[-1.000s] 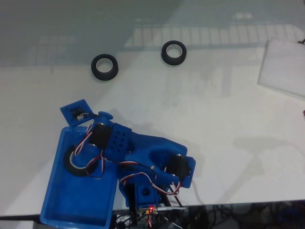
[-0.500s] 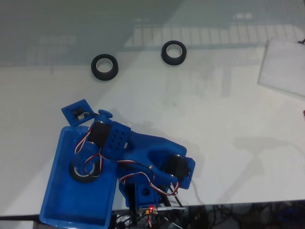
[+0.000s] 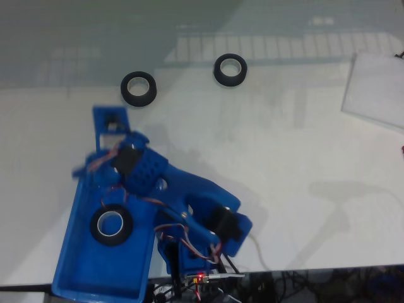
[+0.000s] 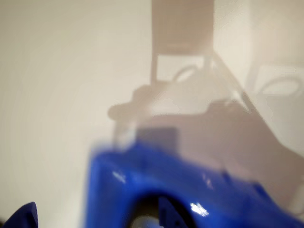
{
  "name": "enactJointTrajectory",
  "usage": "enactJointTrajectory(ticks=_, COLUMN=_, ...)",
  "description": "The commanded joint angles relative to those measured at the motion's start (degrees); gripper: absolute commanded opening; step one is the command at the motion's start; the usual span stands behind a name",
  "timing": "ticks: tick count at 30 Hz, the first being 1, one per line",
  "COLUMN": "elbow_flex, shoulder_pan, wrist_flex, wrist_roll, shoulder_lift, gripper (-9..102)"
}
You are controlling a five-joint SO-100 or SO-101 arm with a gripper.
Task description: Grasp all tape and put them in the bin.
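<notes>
Tape roll (image 3: 111, 224) lying in bin (image 3: 76, 268), two rolls (image 3: 138, 89) on table (image 3: 284, 158)

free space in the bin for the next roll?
Yes: in the fixed view the bin floor is bare below the dropped tape roll. Its top end is crowded by the arm. Two rolls wait on open table.

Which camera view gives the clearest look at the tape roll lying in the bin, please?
The fixed view: the tape roll lies flat, whole and unobstructed inside the blue bin. The wrist view is blurred; at its bottom edge a dark curve behind the bin's rim may be the roll, but I cannot tell.
</notes>
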Motion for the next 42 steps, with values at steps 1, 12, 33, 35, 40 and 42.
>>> enactJointTrajectory(ticks=1, elbow_flex=-7.82, shoulder_pan=9.67, wrist_flex=-7.56, wrist_roll=6.42, shoulder_lift=-8.17, gripper=34)
enactJointTrajectory(ticks=12, elbow_flex=-21.71, shoulder_pan=28.74, wrist_flex=-19.86, wrist_roll=13.80, shoulder_lift=-34.28, gripper=33)
enactJointTrajectory(ticks=33, elbow_flex=-34.72, shoulder_pan=37.09, wrist_flex=-19.95, wrist_roll=17.93, shoulder_lift=-56.60, gripper=30)
enactJointTrajectory(ticks=35, elbow_flex=-36.56, shoulder_pan=36.91, wrist_flex=-18.63, wrist_roll=17.14, shoulder_lift=-58.54, gripper=30)
enactJointTrajectory(ticks=40, elbow_flex=-42.19, shoulder_pan=36.47, wrist_flex=-15.91, wrist_roll=16.70, shoulder_lift=-63.81, gripper=29)
enactJointTrajectory(ticks=42, elbow_flex=-44.82, shoulder_pan=36.39, wrist_flex=-14.68, wrist_roll=16.88, shoulder_lift=-66.01, gripper=28)
